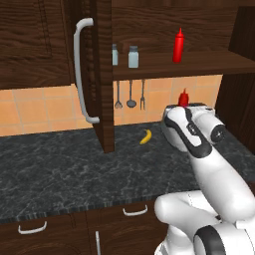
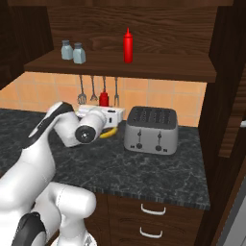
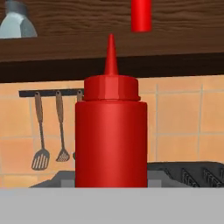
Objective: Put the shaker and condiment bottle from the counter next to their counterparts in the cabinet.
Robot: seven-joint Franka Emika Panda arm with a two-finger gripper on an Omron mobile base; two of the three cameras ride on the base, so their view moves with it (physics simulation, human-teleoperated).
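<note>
End effector (image 2: 106,111) clamped on the bottle (image 3: 111,135), held upright above the worktop (image 1: 60,174) near its back edge, below the shelf (image 2: 158,69). On the shelf: two shakers (image 2: 73,52) at the left, taller red bottle (image 2: 128,46) mid-shelf. Toaster (image 2: 151,129) just beside.

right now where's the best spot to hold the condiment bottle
Grip the condiment bottle around its straight cylindrical body, below the cap, coming in level from the front. It stands upright; the pointed nozzle is too thin and tapered. The hand looks shut there already.
</note>
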